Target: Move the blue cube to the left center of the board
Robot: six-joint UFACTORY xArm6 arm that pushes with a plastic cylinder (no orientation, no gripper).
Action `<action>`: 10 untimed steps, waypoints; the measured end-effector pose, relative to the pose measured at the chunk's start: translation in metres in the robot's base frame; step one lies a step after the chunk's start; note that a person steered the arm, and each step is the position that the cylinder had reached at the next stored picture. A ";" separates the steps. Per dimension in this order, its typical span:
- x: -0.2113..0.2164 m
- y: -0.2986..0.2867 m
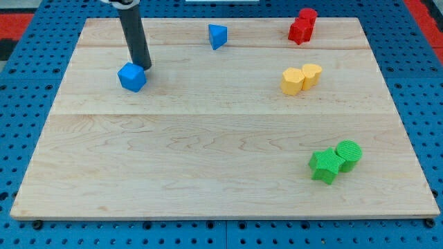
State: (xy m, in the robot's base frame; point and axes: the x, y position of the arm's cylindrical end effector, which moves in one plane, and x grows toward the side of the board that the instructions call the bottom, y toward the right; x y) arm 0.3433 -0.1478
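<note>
Ridged green star [324,167] nearest; my tip [147,68] touches blue cube [131,77].

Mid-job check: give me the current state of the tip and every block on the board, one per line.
my tip: down on the board, at the blue cube's upper right edge.
blue cube: upper left area, against the tip.
blue triangular block: alone, top centre.
red blocks: paired, touching, top right.
yellow blocks: paired, touching, right.
green blocks: paired, touching, lower right.

**Rod down at the view's upper left**

The dark rod enters from the view's top edge and leans slightly toward the view's right as it descends. My tip [146,67] rests on the surface.
</note>
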 end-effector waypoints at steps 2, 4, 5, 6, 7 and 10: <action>0.040 0.006; 0.068 0.000; 0.082 0.002; 0.086 0.003; 0.086 0.003; 0.070 0.003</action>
